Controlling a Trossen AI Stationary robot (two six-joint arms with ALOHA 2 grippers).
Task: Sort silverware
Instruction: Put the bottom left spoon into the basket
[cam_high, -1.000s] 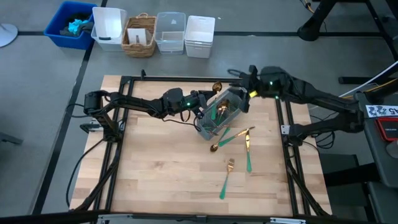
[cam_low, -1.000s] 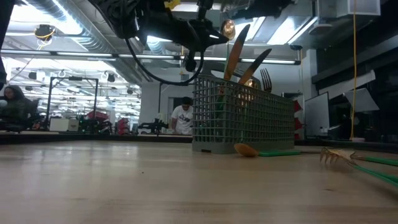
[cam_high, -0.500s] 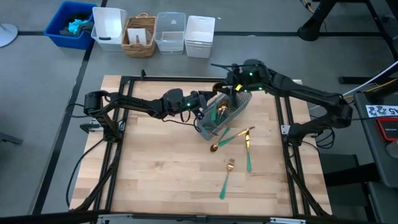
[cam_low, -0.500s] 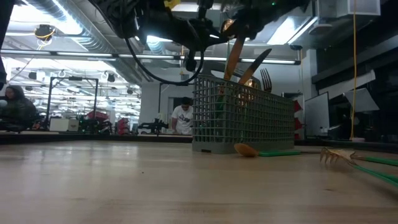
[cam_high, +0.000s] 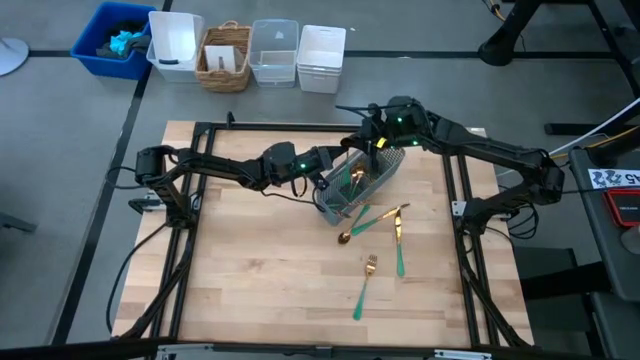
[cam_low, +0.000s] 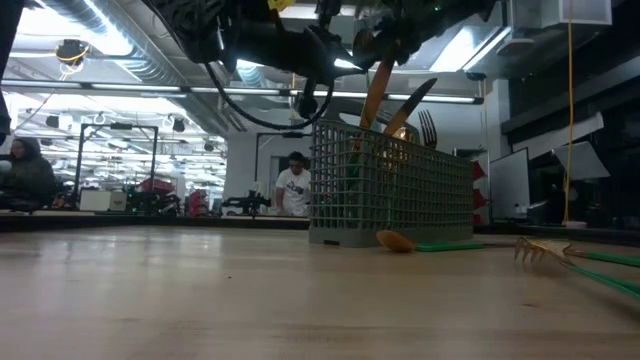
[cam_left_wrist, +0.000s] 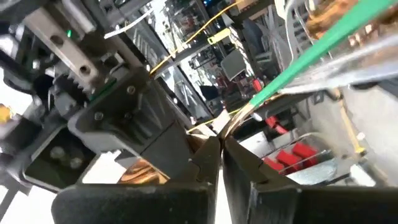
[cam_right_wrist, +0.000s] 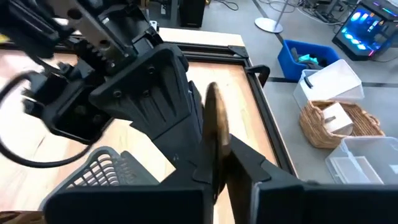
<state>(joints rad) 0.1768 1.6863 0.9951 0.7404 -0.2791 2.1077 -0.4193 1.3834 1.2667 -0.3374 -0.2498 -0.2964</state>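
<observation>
I have the right gripper (cam_high: 362, 137) above the far rim of the caddy (cam_high: 357, 185), its fingers (cam_right_wrist: 249, 163) pinched on the gold head of a spoon (cam_right_wrist: 214, 134) held up in the air. The left gripper (cam_high: 322, 172) sits above the caddy with its fingers (cam_left_wrist: 208, 163) pressed together; it seems to be holding the spoon's green handle there, though the wrist view is too cluttered for me to swear to it.

My main worry is the grip: I'm holding a smooth, rounded head edge-on, so the spoon could swivel or slip out when I move it. The caddy sits askew on the table (cam_high: 250, 290). The two grippers are also just beside each other, so a careless swing could knock them together.

The rest of the silverware is split. Several pieces stand in the caddy, a spoon (cam_high: 353, 224) and a knife (cam_high: 397, 243) lie just in front of it, and a fork (cam_high: 364, 287) lies farther forward. Well behind the caddy, off the table, stand a blue bin (cam_high: 112, 38), a wicker basket (cam_high: 225, 57) and some white and clear containers. Nothing blocks the spoon's way except the left arm close by.
</observation>
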